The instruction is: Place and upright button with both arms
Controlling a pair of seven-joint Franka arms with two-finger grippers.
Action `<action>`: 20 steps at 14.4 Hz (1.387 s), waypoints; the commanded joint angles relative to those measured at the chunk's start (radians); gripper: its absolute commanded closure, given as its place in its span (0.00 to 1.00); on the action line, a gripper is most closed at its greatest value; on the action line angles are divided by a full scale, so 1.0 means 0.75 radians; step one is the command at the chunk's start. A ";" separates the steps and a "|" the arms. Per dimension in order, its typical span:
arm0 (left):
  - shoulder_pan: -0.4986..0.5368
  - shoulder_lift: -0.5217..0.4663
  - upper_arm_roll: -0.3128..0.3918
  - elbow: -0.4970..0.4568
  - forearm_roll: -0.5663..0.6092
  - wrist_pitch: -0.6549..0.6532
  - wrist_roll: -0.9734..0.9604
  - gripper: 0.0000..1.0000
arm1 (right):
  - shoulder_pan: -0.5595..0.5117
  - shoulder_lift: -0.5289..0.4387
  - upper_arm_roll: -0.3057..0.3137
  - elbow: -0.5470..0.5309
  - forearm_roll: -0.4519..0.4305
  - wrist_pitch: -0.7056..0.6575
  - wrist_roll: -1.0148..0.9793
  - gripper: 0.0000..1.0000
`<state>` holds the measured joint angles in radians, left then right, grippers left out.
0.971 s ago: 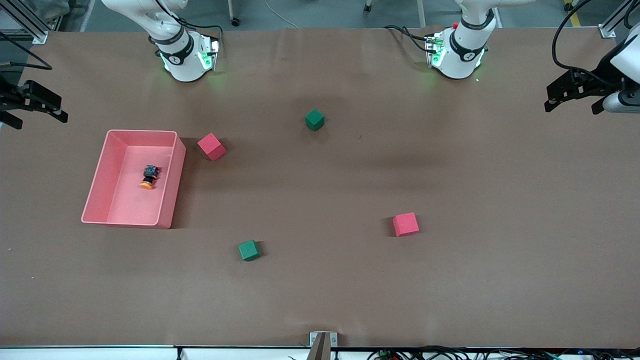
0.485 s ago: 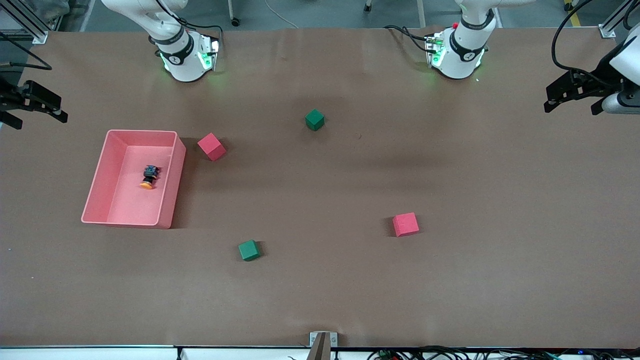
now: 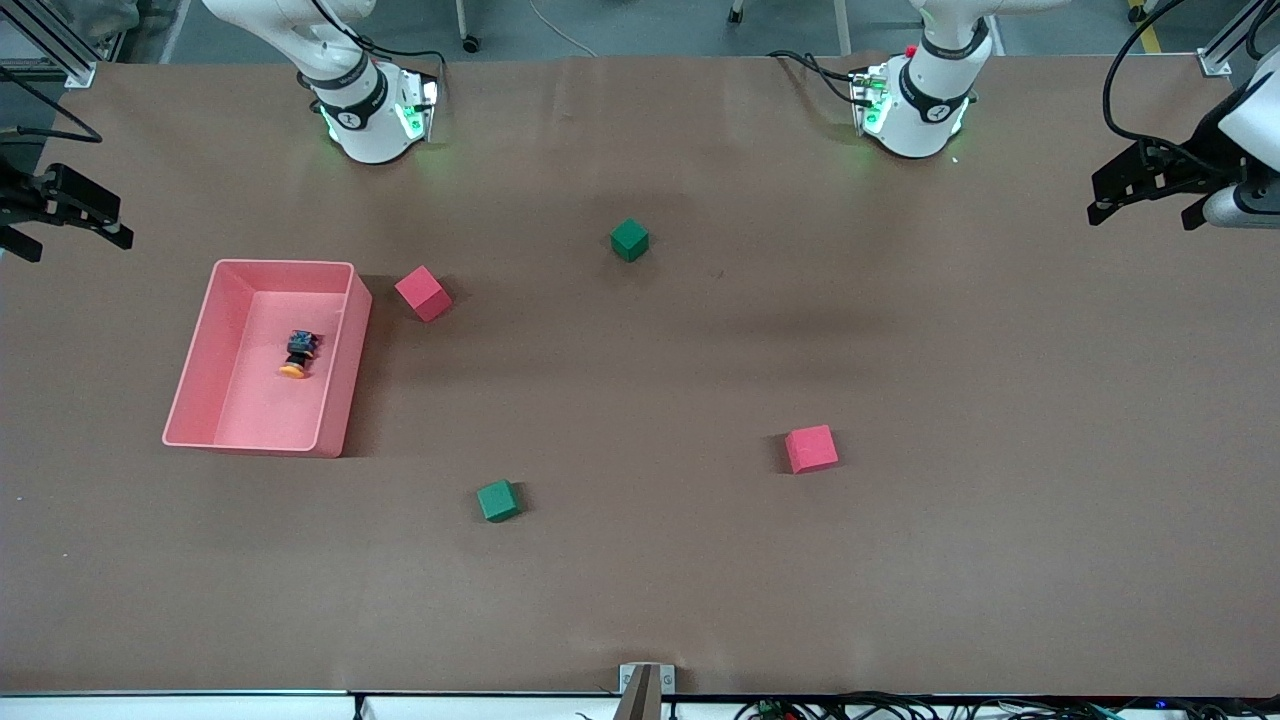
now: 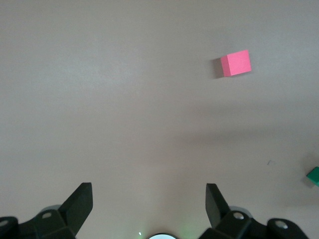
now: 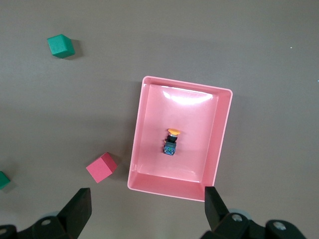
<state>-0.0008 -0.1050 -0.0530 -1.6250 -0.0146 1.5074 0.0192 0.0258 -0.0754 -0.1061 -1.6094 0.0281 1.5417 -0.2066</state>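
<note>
Button (image 3: pixel 297 355) of the push type, tiny, with a round orange cap and a short black-and-blue body, lay on its side on the floor of a shallow pink plastic rectangular tray (image 3: pixel 338 375) at the middle left of the front frame, toward the right arm's end of the brown counter (image 3: pixel 640 580); its cap pointed toward the front camera. In the right wrist frame the button showed at the centre, well clear of the tray's walls. The right hand (image 3: pixel 62 208) hung at the upper left edge of the front frame, over the counter's edge and well apart from the tray, its black fingers (image 5: pixel 79 205) spread wide with nothing between them. The left hand (image 3: pixel 1150 183) hung at the upper right edge of the front frame, likewise spread wide and holding nothing. A red foam cube (image 3: pixel 423 293) sat just beside the tray's upper right corner, and a second red foam cube (image 3: pixel 811 448) sat at the lower right of centre. One small green cube (image 3: pixel 629 240) sat at the upper centre, and another green cube (image 3: pixel 497 500) sat low in the frame, nearer the front camera than the tray.
</note>
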 commanded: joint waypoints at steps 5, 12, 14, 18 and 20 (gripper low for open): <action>0.001 -0.001 -0.001 0.007 0.009 0.015 -0.013 0.00 | 0.019 -0.008 -0.006 -0.026 0.014 0.006 0.012 0.00; -0.001 -0.003 -0.001 0.005 0.009 0.013 -0.013 0.00 | 0.013 -0.002 -0.004 -0.059 0.006 0.088 0.012 0.00; -0.003 -0.003 -0.003 0.007 0.009 0.013 -0.013 0.00 | 0.017 -0.002 -0.002 -0.059 0.006 0.090 0.016 0.00; -0.001 -0.003 -0.001 0.005 0.009 0.013 -0.013 0.00 | 0.007 -0.034 -0.008 -0.053 0.006 0.039 0.016 0.00; 0.001 -0.001 -0.001 0.005 0.009 0.013 -0.013 0.00 | 0.002 -0.045 -0.016 -0.051 0.003 -0.006 0.018 0.00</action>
<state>-0.0002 -0.1048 -0.0522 -1.6250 -0.0146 1.5126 0.0192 0.0311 -0.0790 -0.1111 -1.6383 0.0280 1.5690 -0.2061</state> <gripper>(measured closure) 0.000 0.000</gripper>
